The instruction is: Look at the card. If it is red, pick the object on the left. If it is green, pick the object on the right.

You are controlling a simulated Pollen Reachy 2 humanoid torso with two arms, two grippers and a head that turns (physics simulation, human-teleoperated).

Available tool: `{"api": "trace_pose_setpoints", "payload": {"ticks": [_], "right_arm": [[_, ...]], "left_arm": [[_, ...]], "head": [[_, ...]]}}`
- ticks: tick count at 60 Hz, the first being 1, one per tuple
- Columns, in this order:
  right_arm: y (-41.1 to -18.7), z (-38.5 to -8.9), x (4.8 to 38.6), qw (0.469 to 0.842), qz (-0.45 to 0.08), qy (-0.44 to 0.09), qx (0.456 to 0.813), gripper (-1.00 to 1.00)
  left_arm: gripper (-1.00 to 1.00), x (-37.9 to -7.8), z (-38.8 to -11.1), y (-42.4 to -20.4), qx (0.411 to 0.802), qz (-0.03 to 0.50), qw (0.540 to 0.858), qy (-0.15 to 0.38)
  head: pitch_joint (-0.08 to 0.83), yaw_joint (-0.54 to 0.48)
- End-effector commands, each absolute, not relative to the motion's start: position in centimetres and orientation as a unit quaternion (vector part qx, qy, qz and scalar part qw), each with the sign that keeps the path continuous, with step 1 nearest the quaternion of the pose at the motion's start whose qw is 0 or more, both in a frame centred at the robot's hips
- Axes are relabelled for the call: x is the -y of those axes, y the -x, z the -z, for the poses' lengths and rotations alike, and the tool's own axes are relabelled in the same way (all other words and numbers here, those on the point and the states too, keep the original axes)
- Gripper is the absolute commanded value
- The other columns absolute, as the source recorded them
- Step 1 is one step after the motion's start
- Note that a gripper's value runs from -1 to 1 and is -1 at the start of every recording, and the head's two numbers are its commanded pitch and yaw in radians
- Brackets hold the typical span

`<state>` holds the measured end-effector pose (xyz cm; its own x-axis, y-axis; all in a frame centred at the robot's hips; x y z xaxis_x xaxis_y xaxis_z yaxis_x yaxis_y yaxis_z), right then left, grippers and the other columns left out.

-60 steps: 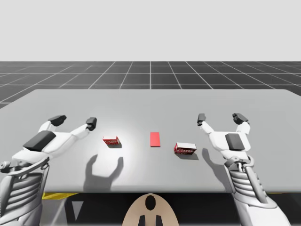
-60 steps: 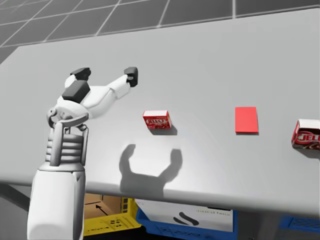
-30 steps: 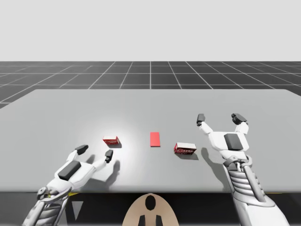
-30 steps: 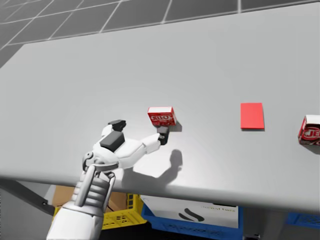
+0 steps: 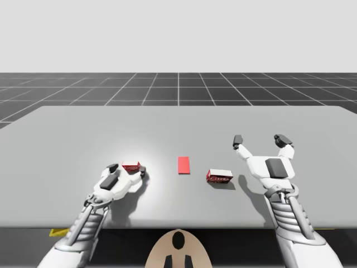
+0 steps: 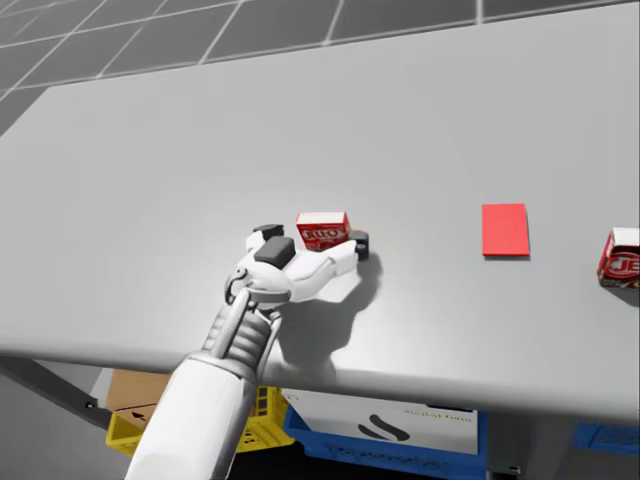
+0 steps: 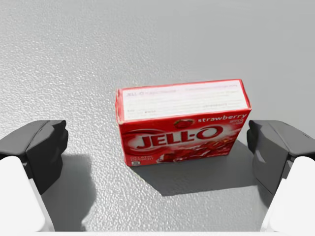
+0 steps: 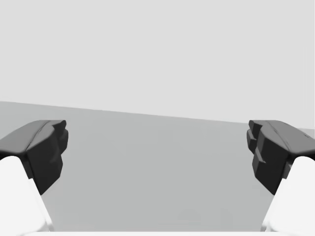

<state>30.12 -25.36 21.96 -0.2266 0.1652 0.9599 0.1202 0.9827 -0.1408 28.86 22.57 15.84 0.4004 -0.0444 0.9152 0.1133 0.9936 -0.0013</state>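
A red card (image 5: 183, 164) (image 6: 504, 230) lies flat in the middle of the table. To its left stands a small red box (image 5: 131, 166) (image 6: 322, 229) (image 7: 183, 122). My left gripper (image 5: 128, 169) (image 6: 312, 237) (image 7: 157, 147) is open around this box, one finger on each side, neither touching it. A second red box (image 5: 219, 176) (image 6: 621, 256) lies to the right of the card. My right gripper (image 5: 260, 140) (image 8: 157, 147) hangs open above the table, right of that box, with nothing between its fingers.
The grey table (image 5: 178, 125) stretches far behind the objects. Below its front edge in the head view sit a blue crate (image 6: 380, 440) and a yellow crate (image 6: 150, 425).
My left arm swung in from the left and moved forward until its open fingers straddle the left red box. The right arm stayed put. My head turned slightly early on.
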Motion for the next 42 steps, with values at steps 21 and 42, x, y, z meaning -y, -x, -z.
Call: {"api": "trace_pose_setpoints", "payload": {"ticks": [21, 42], "right_arm": [[-30.1, -22.0, 25.2, 0.616, -0.017, 0.087, 0.783, -1.00], [-30.1, -22.0, 25.2, 0.617, -0.018, 0.088, 0.782, -1.00]], "left_arm": [[0.92, -19.6, -14.7, -31.3, 0.525, 0.012, 0.849, 0.052], [1.00, -19.6, -14.6, -31.1, 0.530, 0.024, 0.846, 0.056]], "head": [[0.703, 0.33], [0.584, 0.35]]}}
